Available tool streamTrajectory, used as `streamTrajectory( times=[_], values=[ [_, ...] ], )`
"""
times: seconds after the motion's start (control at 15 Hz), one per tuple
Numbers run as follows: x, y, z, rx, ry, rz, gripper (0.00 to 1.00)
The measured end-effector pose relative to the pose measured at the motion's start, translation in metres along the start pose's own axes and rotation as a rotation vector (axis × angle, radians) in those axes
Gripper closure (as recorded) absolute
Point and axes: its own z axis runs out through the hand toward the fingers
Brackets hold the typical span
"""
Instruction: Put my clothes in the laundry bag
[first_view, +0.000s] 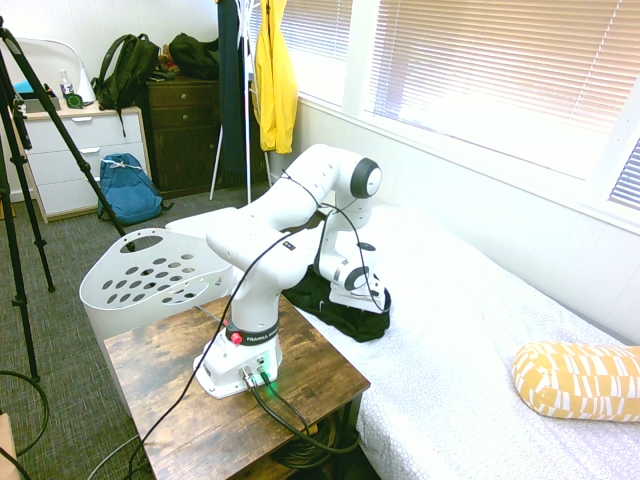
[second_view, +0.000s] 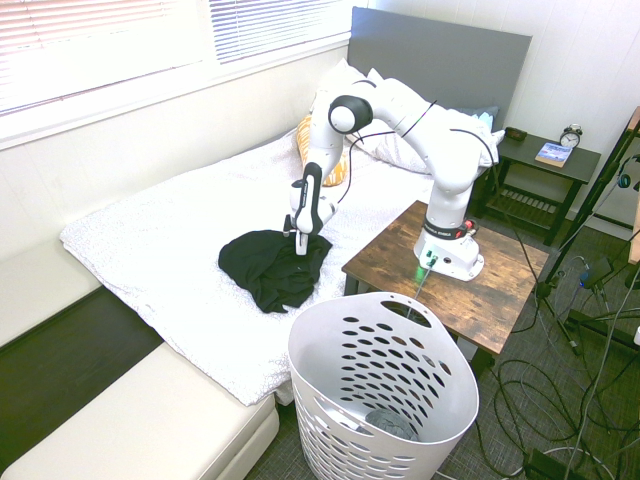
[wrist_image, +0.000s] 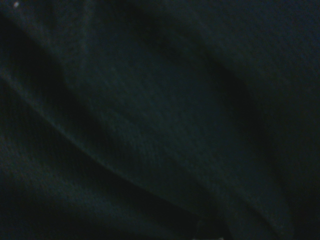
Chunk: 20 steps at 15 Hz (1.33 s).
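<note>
Black garment (second_view: 272, 270) on bed (second_view: 180, 245), bunched, under gripper (second_view: 300, 236). Gripper's low end is at the cloth's far right part, second exterior view; can't tell if it's wide, narrow or gripping fabric. Arm partly covers the garment in first exterior view. Wrist view: dark folds only, blurry, cloth edges out of frame, tiny pale speck at a corner.

Garment's front/collar direction unreadable; heap roughly runs left-right, one lobe toward the near side, second exterior view. Basket (second_view: 380, 390) upright on floor, near right of garment, bottom cut off; grey item (second_view: 390, 424) inside, partly behind the wall, type unclear.

Counts: 1 garment, 1 basket, 1 grey item seen inside, 1 gripper, 1 yellow jacket (first_view: 274, 85), 1 blue backpack (first_view: 130, 190), 1 alarm clock (second_view: 570, 136), 1 patterned bolster (first_view: 580, 380) in first exterior view.
</note>
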Motion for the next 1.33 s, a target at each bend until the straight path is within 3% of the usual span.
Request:
streamTrajectory(
  times=[0.67,0.93,1.33],
  values=[
    [0.000,0.006,-0.025,0.011,0.005,0.078,1.00],
    [0.019,-0.010,-0.125,0.010,0.061,0.111,1.00],
    [0.003,-0.090,-0.309,-0.005,0.133,0.061,1.00]
  ],
)
